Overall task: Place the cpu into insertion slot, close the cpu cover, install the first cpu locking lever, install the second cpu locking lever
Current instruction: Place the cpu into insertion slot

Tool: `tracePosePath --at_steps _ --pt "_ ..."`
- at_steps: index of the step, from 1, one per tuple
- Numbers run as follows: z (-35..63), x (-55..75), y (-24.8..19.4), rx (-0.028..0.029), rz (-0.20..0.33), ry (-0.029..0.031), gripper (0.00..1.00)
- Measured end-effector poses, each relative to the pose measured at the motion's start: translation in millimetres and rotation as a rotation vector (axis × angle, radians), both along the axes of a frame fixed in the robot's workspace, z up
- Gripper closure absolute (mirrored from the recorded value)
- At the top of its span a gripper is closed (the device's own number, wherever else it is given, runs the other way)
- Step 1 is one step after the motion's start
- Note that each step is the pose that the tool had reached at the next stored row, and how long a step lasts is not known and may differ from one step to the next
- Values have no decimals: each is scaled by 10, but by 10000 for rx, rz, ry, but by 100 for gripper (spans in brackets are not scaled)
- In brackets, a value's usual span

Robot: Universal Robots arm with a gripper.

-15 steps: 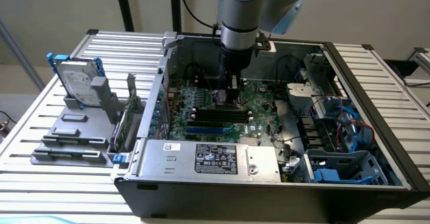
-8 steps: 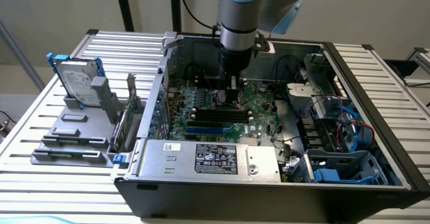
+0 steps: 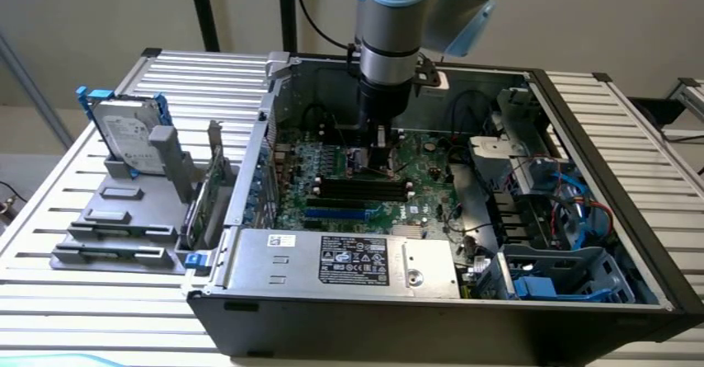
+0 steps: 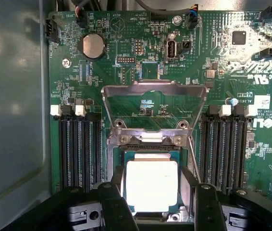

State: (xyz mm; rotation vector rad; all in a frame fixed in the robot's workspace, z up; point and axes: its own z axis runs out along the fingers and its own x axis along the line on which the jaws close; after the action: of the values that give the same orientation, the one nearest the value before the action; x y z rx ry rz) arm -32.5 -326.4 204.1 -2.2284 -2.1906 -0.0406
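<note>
On a slatted metal bench, an opened computer case is entered by the arm. The cpu is seen seated in the insertion slot, straddled by the widely spread, empty hand. Placement is judged complete; the cpu cover stands raised, and clearance is called for before closing.

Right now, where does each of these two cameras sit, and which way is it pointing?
Exterior view: off the robot, high beside the open computer case, looking down into it; the arm and gripper show, reaching down.
Wrist view: on the wrist, facing straight down at the motherboard; the open gripper straddles the cpu.
Shared: the motherboard, gripper and black memory slots.
</note>
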Motion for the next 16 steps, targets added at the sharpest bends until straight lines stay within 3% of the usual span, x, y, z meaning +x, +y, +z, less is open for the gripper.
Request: tracePosePath --at_steps 16 --pt "-37 -1 7 -2 -33 7 45"
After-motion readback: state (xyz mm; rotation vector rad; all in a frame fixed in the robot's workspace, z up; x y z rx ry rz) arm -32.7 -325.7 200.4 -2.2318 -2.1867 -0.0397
